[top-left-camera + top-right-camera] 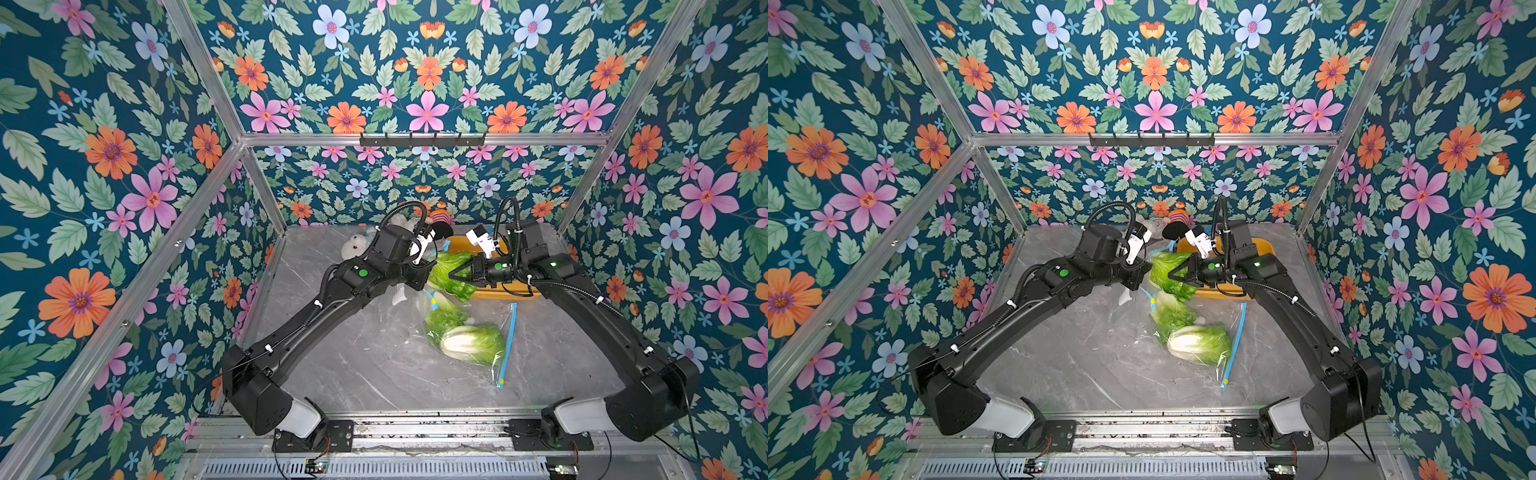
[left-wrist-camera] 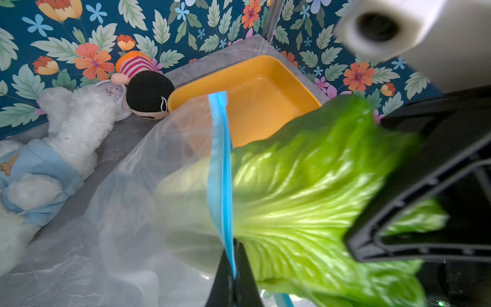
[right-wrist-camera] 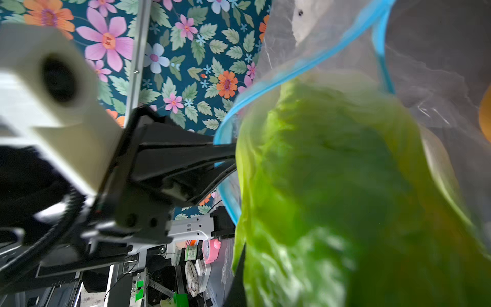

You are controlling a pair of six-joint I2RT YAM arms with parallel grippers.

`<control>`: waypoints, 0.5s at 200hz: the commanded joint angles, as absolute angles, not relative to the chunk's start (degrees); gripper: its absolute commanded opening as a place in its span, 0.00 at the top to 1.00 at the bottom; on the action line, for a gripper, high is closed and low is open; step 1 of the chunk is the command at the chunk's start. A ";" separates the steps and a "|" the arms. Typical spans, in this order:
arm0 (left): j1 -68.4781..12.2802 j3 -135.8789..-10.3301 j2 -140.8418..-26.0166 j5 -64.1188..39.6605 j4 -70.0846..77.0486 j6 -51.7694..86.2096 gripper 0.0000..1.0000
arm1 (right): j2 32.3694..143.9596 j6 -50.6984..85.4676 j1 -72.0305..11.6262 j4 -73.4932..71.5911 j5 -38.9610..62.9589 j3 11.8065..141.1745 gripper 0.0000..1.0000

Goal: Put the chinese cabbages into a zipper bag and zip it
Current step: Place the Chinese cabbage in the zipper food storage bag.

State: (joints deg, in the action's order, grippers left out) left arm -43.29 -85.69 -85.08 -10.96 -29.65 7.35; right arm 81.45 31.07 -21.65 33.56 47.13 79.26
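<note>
A clear zipper bag (image 1: pixel 494 332) with a blue zip strip lies on the marble table, with two chinese cabbages (image 1: pixel 471 344) (image 1: pixel 444 316) inside it. My left gripper (image 2: pixel 233 248) is shut on the blue zip strip (image 2: pixel 220 159) of a second bag and holds that bag's mouth up. A third cabbage (image 2: pixel 305 191) hangs at that mouth, its pale base past the strip and inside the film. My right gripper (image 1: pixel 453 275) is shut on its green leaves; in the right wrist view the cabbage (image 3: pixel 332 186) hides most of the jaws. In a top view the two grippers (image 1: pixel 1144 278) (image 1: pixel 1171 275) almost meet.
An orange-yellow tray (image 1: pixel 513 294) stands just behind the bag under my right wrist, empty in the left wrist view (image 2: pixel 239 63). Soft toys sit at the back: a white plush bear (image 2: pixel 74 119) and a black-haired doll (image 2: pixel 148 93). Floral walls enclose three sides.
</note>
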 commanded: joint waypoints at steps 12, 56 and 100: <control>-43.31 -86.22 -84.46 -14.48 -25.41 8.03 1.00 | 83.49 26.56 -22.52 39.90 42.63 81.63 1.00; -43.34 -85.78 -85.84 -16.72 -24.82 8.53 1.00 | 82.73 29.19 -22.61 32.71 52.30 82.86 1.00; -43.34 -85.20 -85.18 -17.28 -23.92 8.36 1.00 | 82.87 29.42 -22.89 32.25 51.45 81.45 1.00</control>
